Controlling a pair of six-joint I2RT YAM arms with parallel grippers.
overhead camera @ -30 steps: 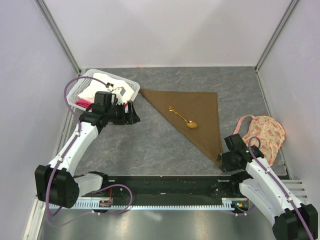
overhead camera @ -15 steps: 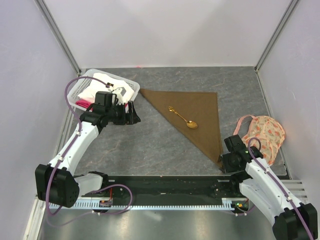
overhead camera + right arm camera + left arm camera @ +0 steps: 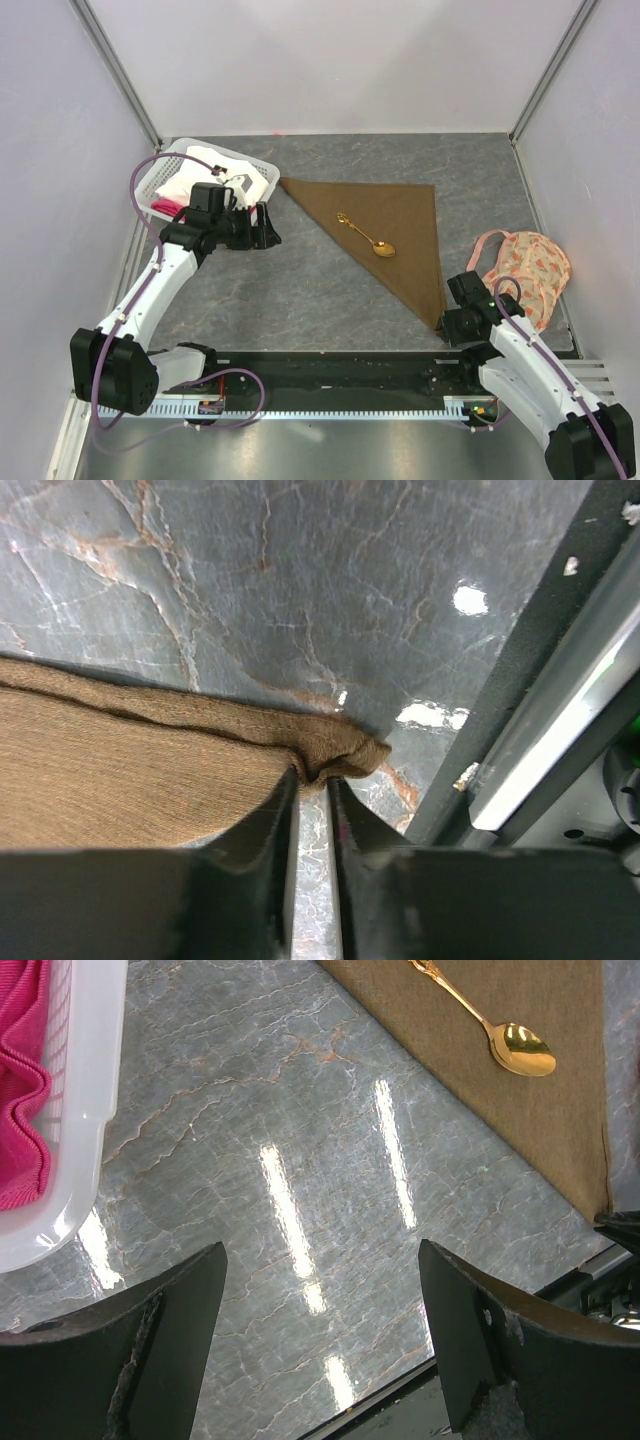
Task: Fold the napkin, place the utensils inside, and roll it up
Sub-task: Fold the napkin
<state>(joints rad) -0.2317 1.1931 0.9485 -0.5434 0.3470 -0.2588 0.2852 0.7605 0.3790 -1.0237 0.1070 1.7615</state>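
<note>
Grey marbled counter (image 3: 330,290) fills the floor of a white-walled booth (image 3: 330,60). At the upper left of the top view a white basket (image 3: 160,175) sits against the wall, holding a white cloth (image 3: 210,162) and a pink cloth (image 3: 165,207). Just right of the basket the left claw (image 3: 262,226) hangs over bare counter, released, its fingers (image 3: 170,1340) spread wide with nothing between them; its wrist view shows the basket's edge with the pink cloth at the left and the spoon at the upper right. Toward the middle, the napkin (image 3: 405,225) lies flat as a folded triangle: one straight edge runs along the top, one down the right side, and the long slanted edge faces the lower left. Its narrow lowest point reaches down toward the black rail (image 3: 330,375) at the bottom edge of the counter. The spoon (image 3: 366,236) rests on the napkin near that slanted edge, handle toward the upper left and bowl toward the lower right, apart from both claws. At the lower right the right claw (image 3: 314,778) sits at the napkin's lowest corner; its wrist view shows the two fingers (image 3: 270,820) drawn close together with the cloth's tip puckered between them, so it is clenched on the napkin. Right of that, near the right wall, a peach floral fabric (image 3: 530,265) lies on the counter, just beside the right arm and clear of the napkin.
</note>
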